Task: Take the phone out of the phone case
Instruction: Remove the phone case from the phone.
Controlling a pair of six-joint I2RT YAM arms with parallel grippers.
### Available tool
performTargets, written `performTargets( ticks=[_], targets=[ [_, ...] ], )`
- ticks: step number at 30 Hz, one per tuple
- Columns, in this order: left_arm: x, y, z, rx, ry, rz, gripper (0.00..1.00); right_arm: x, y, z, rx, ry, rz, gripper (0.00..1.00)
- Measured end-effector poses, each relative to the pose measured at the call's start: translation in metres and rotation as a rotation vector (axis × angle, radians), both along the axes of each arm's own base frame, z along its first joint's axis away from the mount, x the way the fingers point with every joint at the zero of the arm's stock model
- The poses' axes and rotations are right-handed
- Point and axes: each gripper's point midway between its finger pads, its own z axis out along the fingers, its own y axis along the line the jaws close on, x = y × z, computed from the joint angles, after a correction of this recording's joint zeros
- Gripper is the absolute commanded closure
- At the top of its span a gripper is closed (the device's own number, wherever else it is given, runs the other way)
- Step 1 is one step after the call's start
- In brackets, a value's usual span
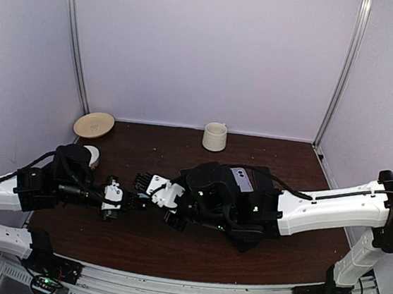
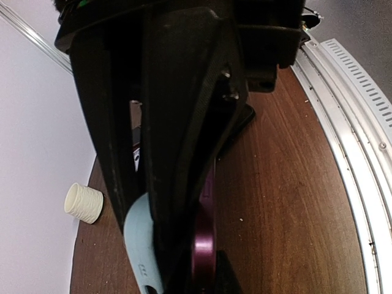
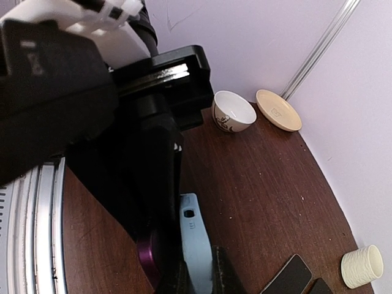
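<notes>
Right now both end effectors, left [image 1: 128,197] & right [image 1: 151,186], are clamped tight, left on the purple phone, right on the pale-blue case [image 3: 195,239]. The purple phone [image 2: 203,245] edge shows beside it, all over mid-counter [image 1: 135,248] betw. the arms. Prob. best: one holds firm, other peels a corner slowly w/o twisting. Stay low in case phone pops free.

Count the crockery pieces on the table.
3. Tan saucer in the far-left corner; white bowl just nearer than it, partly behind the left arm; ribbed cream cup at the far edge, mid-table. Others may be hidden from view.
</notes>
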Motion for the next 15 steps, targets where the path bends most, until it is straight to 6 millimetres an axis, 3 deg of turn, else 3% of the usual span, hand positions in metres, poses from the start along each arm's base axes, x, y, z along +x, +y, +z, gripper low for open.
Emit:
performTargets(
  ticks=[11, 15],
  targets=[
    [0.002, -0.001, 0.005, -0.024, -0.001, -0.005, 1.00, 0.001, -0.010, 0.006, 0.057, 0.000, -0.023, 1.00],
    [0.012, 0.004, 0.006, -0.028, 0.006, 0.040, 1.00, 0.012, -0.029, 0.012, 0.058, 0.002, -0.086, 1.00]
  ],
)
